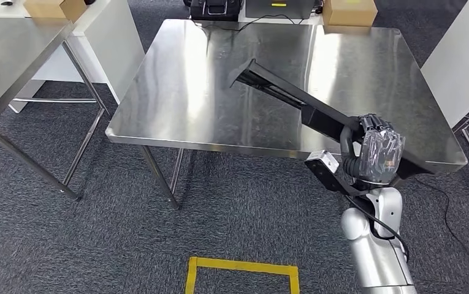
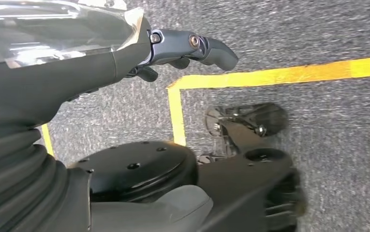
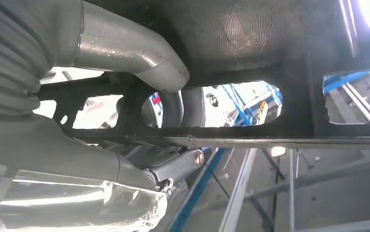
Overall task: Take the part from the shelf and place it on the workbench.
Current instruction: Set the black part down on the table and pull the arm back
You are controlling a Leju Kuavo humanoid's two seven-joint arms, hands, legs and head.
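The counter [image 1: 176, 92] fills the upper middle of my head view, steel, running from ten o'clock across to three. Over it lies the part [image 1: 281, 92], a long black frame piece: its far end reaches toward the counter's centre at about twelve o'clock, and its near end sticks out past the front edge at four o'clock. I cannot tell whether the far end rests on the steel or floats just above it.

My right robot hand [image 1: 376, 150] is clamped on the near end of the part, at four o'clock, just off the counter's front edge; in the right wrist view the thumb and fingers [image 3: 129, 46] wrap the black bar. My left robot hand [image 2: 187, 46] hangs over the carpet, fingers nearly straight, holding nothing.

I judge this the placing step, nearly done. Next I should lower the near end onto the counter, further in from the edge so it won't tip off, then let go.
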